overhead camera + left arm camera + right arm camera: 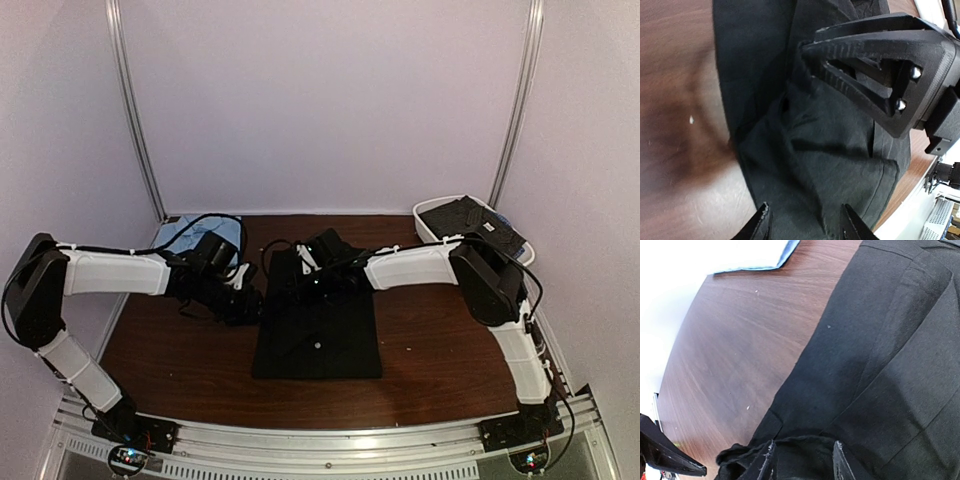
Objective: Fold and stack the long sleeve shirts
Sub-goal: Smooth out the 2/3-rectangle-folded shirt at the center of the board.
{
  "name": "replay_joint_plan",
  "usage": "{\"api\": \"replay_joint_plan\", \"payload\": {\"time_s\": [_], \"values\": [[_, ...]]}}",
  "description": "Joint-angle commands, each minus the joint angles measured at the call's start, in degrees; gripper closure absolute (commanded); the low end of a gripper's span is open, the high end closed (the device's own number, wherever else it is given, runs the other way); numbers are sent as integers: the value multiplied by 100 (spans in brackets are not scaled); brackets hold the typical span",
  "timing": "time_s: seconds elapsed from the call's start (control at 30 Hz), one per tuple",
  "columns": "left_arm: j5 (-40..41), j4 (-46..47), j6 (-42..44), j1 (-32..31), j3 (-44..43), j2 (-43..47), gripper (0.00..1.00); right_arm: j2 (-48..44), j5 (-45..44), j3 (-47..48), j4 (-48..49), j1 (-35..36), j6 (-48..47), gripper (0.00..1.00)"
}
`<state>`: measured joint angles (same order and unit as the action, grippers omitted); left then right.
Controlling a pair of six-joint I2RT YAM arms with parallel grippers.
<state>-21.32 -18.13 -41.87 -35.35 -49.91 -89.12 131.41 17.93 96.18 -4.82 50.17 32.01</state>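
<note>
Black shirt [318,330], folded to a flat rectangle at the centre of the table [430,350]. Its long axis runs from 12 to 6 o'clock in the overhead view. The end at 12 o'clock is narrower and rumpled, and the 6 o'clock edge is straight. Which end carries the collar cannot be made out.

Right gripper [802,457]: jaws partly open around a bunched roll of the black shirt at its 12 o'clock end, with the cloth rising between the two dark fingers [767,465].

Left gripper [805,225]: jaws partly apart at the shirt's 9 o'clock edge, with creased cloth lying between the fingertips [762,225]. Whether they pinch it cannot be told.

The two grippers stand near each other, and the ribbed, triangular black finger of the right one shows in the left wrist view.

Fabric: matte, soft and finely woven. A stitched band runs lengthwise, a small pale button lies on the flat panel, and sharp folds fan out from the lifted part.

Table: dark brown wood-grain, smooth, with a slight sheen.

Light blue shirt [185,235]: crumpled, at 10 o'clock on the table, well apart from the black one.

White tub [420,222]: oval and smooth-walled, at 2 o'clock, holding dark garments [465,218].
</note>
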Motion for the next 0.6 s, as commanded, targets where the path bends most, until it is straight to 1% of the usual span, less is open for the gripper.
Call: {"api": "replay_joint_plan", "payload": {"time_s": [0.0, 0.13, 0.37, 0.57], "values": [[144, 51, 209, -68, -442, -296, 52, 126, 308, 218, 192, -92, 126, 60], [281, -147, 258, -101, -743, -555, 54, -84, 258, 261, 100, -120, 35, 60], [494, -375, 223, -103, -1014, -751, 71, -760, -173, -33, -137, -131, -261, 58], [671, -616, 164, -103, -994, -658, 69, -1448, -520, -618, -182, -139, -406, 56]]}}
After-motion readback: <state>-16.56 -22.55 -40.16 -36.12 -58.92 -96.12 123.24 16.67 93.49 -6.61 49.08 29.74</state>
